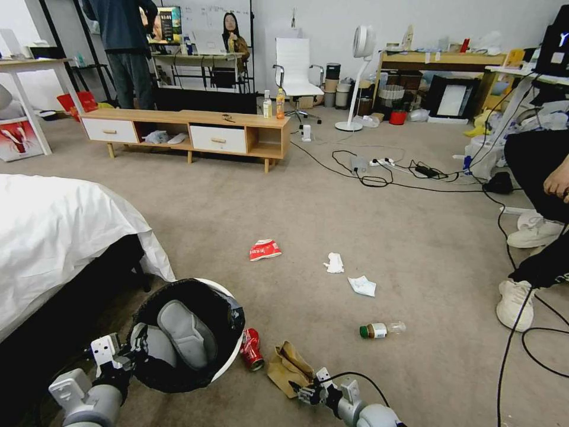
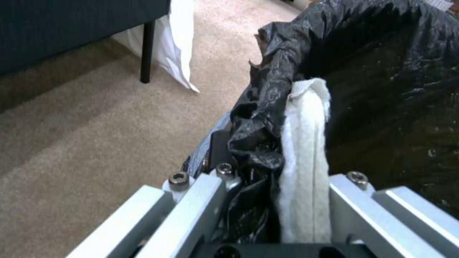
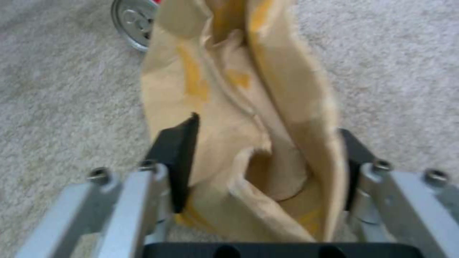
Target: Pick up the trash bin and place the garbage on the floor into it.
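Beside bed, left gripper [image 2: 268, 200] is clamping trash bin [image 1: 220, 369] rim, bin tilted; right gripper [image 3: 260, 168] is closing on paper bag [image 3: 239, 104] w/ pads, bag probably touching carpet [image 1: 379, 225].

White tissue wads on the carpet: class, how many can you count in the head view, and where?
2. One tissue wad lies right of the red-white wrapper; the other tissue wad lies nearer the robot, beyond the green-capped bottle. None seems hidden.
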Tool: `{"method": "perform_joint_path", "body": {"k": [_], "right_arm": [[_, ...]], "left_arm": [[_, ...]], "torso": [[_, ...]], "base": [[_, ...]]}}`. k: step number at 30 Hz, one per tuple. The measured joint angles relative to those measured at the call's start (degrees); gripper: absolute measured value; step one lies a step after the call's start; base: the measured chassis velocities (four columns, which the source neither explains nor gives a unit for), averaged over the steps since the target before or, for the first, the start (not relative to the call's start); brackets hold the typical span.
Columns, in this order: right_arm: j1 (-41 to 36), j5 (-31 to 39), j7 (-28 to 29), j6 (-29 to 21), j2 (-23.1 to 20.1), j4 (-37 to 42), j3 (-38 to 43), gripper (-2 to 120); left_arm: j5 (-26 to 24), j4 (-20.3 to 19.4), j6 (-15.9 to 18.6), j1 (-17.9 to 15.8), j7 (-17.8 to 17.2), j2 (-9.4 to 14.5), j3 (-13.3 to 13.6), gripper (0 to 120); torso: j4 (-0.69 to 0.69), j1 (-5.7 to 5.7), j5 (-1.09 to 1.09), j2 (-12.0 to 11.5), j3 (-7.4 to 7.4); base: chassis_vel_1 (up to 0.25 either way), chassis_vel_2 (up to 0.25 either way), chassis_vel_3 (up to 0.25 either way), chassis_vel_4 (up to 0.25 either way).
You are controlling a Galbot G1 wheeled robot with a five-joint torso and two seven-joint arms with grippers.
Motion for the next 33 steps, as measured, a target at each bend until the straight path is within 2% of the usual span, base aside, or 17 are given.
{"method": "perform_joint_path", "body": {"k": [1,4,8,13,20,26,27,28,30,31,33], "right_arm": [[0.00,0.00,0.00,0.00,0.00,0.00,0.00,51],[0.02,0.05,0.01,0.16,-0.12,0.16,0.23,33],[0.06,0.09,0.01,0.23,-0.10,0.29,0.24,25],[0.11,0.08,-0.27,0.69,-0.09,0.32,0.31,1],[-0.18,-0.06,0.33,0.94,-0.91,2.60,2.38,0],[-1.46,-0.20,4.11,-0.43,-4.31,11.22,8.16,0],[-1.90,-0.31,5.69,-1.22,-6.01,15.85,11.33,0],[-1.90,-0.31,5.69,-1.22,-6.01,15.85,11.33,0],[-2.69,-0.86,7.54,-2.11,-9.57,24.23,18.34,0],[-2.69,-0.86,7.54,-2.11,-9.57,24.23,18.34,0],[-3.62,-0.96,8.03,-2.49,-12.39,28.74,23.12,0]], "left_arm": [[0.00,0.00,0.00,0.00,0.00,0.00,0.00,6],[0.08,0.02,-0.01,-0.11,0.02,-0.12,0.03,6],[0.17,0.02,-0.02,-0.10,0.06,-0.15,0.04,6],[0.31,0.04,-0.11,-0.09,0.12,-0.28,0.04,6],[0.38,0.05,-0.12,-0.15,0.13,-0.34,0.03,6],[0.08,-0.21,0.03,-0.19,-0.04,-0.07,0.00,6],[0.00,-0.38,0.16,-0.26,-0.18,0.05,0.00,6],[0.00,-0.38,0.16,-0.26,-0.18,0.05,0.00,6],[-0.14,-0.83,0.50,-0.47,-0.35,0.30,0.00,6],[-0.14,-0.83,0.50,-0.47,-0.35,0.30,0.00,6],[-0.27,-1.13,0.66,-0.41,-0.38,0.49,0.01,6]], "torso": [[0.00,0.00,0.00,0.00,0.00],[0.00,0.00,0.00,0.00,0.00],[0.00,0.00,0.00,0.00,0.00],[0.00,0.00,0.00,0.00,0.00],[0.01,0.00,0.01,0.00,0.00],[0.00,0.00,0.01,0.00,0.00],[0.00,0.00,0.00,0.00,0.00],[0.00,0.00,0.00,0.00,0.00],[0.01,0.00,0.01,0.00,0.00],[0.01,0.00,0.01,0.00,0.00],[-0.02,0.00,0.01,0.00,0.00]], "base": [[0.000,0.000,0.000,0.000],[0.000,0.000,0.000,0.000],[0.000,0.000,0.000,0.000],[0.000,0.000,0.000,0.000],[0.000,0.000,0.000,0.000],[0.000,0.000,0.000,0.000],[0.000,0.000,0.000,0.000],[0.000,0.000,0.000,0.000],[0.000,0.000,0.000,0.000],[0.000,0.000,0.000,0.000],[0.000,0.000,0.000,0.000]]}}
